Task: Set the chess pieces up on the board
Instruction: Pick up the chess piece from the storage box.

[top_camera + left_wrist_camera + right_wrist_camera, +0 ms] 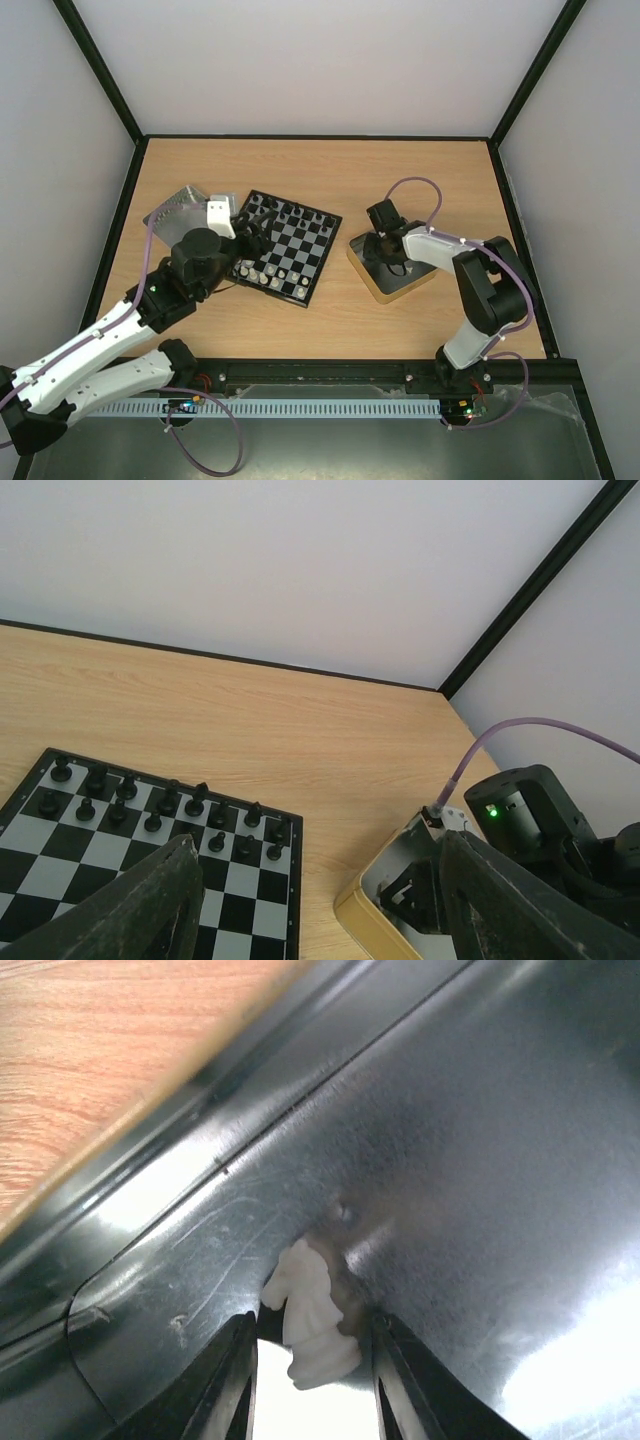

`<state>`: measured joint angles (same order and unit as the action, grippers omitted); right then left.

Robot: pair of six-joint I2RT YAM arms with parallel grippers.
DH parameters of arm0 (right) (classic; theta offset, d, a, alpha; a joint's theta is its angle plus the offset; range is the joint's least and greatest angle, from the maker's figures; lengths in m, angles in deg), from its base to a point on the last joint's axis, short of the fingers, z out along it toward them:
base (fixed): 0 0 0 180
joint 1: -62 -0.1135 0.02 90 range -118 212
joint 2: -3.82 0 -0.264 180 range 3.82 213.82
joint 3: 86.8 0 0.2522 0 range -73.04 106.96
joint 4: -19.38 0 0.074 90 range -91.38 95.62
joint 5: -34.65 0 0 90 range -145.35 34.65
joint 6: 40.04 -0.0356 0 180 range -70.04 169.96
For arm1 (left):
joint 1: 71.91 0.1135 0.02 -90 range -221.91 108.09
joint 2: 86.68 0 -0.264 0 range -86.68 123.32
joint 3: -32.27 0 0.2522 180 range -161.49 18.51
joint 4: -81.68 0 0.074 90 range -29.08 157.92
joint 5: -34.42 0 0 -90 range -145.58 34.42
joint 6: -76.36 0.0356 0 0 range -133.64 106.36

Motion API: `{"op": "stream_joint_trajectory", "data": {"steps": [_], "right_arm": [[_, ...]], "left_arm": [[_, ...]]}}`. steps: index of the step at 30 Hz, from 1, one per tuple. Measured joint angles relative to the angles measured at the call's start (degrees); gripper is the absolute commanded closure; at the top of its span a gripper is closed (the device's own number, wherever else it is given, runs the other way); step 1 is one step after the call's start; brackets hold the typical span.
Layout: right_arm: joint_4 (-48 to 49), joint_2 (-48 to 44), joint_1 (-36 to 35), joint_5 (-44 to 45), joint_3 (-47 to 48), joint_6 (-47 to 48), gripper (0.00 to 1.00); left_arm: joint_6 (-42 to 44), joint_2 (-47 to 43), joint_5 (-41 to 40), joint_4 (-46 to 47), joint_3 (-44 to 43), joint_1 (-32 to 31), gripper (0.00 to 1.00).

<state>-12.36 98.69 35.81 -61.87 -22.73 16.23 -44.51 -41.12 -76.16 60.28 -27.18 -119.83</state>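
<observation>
Overhead view, left to right: a silver tray (175,212) at the far left of the table (330,170). Just beside it, the left gripper (248,232) hovers over the left edge of the board (300,240). Its jaws stand well apart, and in its wrist view nothing lies between them. On the board, black chessmen (150,805) fill the rows on its far side and white chessmen (268,273) line part of its near side. To the right, apart from the board, lies a gold-rimmed tray (400,290), into which the right gripper (385,252) reaches. The right arm is therefore the nearer to the next piece, and the left arm the nearer to the board. Right wrist view: a white knight (310,1315) rests on the tray's metal floor directly between the fingers (225,1385). Its long axis runs parallel to their inner faces, head pointing away from the wrist. It lies on its side. The jaws are narrowed to little more than the knight's width, flanking it on both sides, but whether the pads already bear on it cannot be told. The coming lift depends on this centring: the piece lies squarely in the gap, near the tray's wall.
</observation>
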Motion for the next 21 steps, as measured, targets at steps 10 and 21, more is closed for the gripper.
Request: {"op": "stream_joint_trajectory", "data": {"steps": [10, 21], "right_arm": [[-0.57, 1.05, 0.0, 1.16, 1.09, 1.7, 0.86], [0.57, -3.56, 0.0, 1.36, -1.44, 1.55, 0.88]], "left_arm": [[0.0, -0.63, -0.42, 0.02, 0.5, 0.0, 0.33], [-0.22, 0.26, 0.63, 0.63, 0.72, 0.0, 0.28]]}}
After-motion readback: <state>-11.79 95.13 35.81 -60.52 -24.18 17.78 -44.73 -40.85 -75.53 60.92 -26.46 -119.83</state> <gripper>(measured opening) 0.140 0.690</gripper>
